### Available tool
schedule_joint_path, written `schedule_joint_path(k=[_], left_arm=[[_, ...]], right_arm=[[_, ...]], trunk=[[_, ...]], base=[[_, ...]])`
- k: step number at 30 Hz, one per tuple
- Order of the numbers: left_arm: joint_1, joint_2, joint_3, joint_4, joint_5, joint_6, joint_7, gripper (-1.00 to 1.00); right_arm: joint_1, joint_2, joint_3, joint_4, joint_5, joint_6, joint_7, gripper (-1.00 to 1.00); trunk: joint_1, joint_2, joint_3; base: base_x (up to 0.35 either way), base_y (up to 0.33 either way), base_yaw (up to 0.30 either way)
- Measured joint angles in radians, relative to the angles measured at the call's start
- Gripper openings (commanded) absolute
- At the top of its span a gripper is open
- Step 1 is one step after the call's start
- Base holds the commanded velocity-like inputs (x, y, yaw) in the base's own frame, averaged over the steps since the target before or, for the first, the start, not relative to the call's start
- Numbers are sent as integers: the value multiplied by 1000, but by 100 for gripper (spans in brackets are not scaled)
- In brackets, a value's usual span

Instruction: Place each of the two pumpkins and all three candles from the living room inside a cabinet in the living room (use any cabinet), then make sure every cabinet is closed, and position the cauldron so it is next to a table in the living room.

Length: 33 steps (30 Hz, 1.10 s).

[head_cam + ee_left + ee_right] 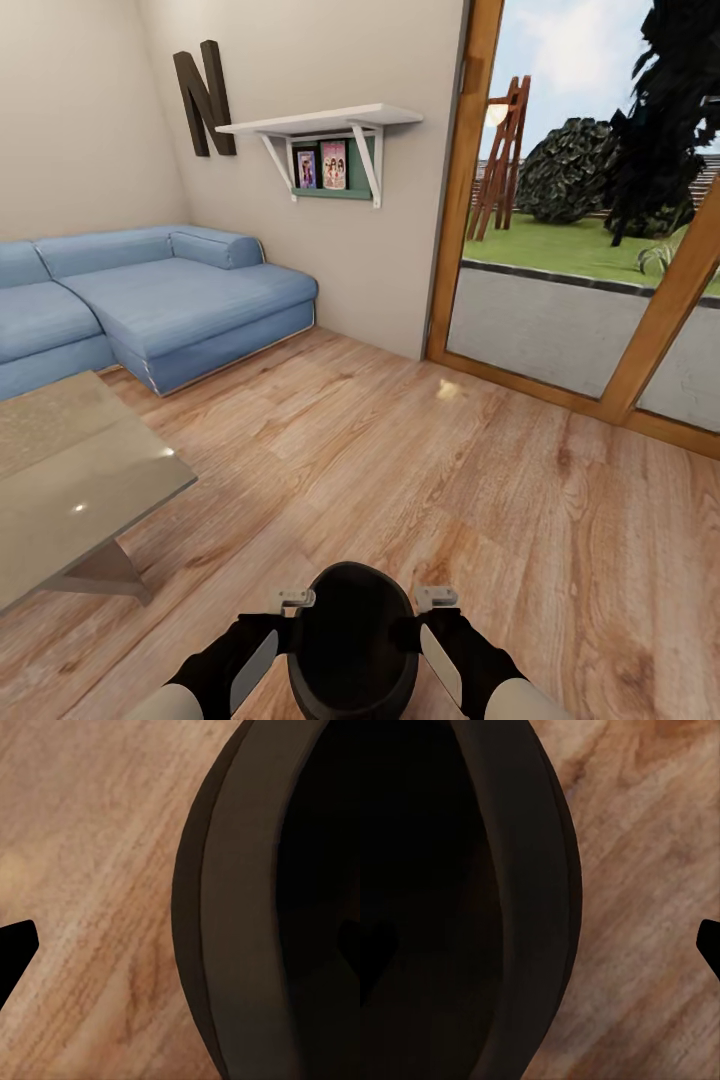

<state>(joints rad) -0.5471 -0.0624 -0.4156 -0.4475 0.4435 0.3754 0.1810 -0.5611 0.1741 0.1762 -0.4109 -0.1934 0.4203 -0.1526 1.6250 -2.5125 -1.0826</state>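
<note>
The cauldron (pixel 352 640) is carried low in front of the trunk, held between both arms above the wood-plank floor (pixel 420 480). A two-sided hold suits its round belly: the pot is too wide for one claw, so each arm presses or hooks an opposite flank. The left claw (pixel 296 600) sits at the pot's left rim and the right claw (pixel 436 598) at its right rim. Whether either claw is clamped on the wall or merely bracing it cannot be told.

In both wrist views the dark rim (pixel 225 915) curves past floor planks, confirming close contact.

The coffee table (pixel 70 490) stands to the left, near but apart from the pot. The blue corner sofa (pixel 150 300) lies beyond it. Judged status: cauldron in transit, not yet set beside the table.
</note>
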Motion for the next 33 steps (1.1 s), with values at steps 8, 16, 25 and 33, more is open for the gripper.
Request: schedule_joint_path(k=[8, 16, 25, 33], left_arm=[[0, 0, 0, 0, 0, -1, -1, 100], [0, 0, 0, 0, 0, -1, -1, 100], [0, 0, 0, -1, 0, -2, -1, 100], [0, 0, 0, -5, 0, -3, 0, 100]], right_arm=[[0, 0, 0, 0, 0, 0, 0, 100], [0, 0, 0, 1, 0, 0, 0, 100], [0, 0, 2, 1, -2, 0, -1, 100], [0, 0, 2, 1, -2, 0, -1, 100]], trunk=[[2, -1, -19], [4, -2, -31], [4, -2, -39], [4, -2, -39]], base=[[0, 0, 0], [0, 0, 0], [0, 0, 0], [0, 0, 0]])
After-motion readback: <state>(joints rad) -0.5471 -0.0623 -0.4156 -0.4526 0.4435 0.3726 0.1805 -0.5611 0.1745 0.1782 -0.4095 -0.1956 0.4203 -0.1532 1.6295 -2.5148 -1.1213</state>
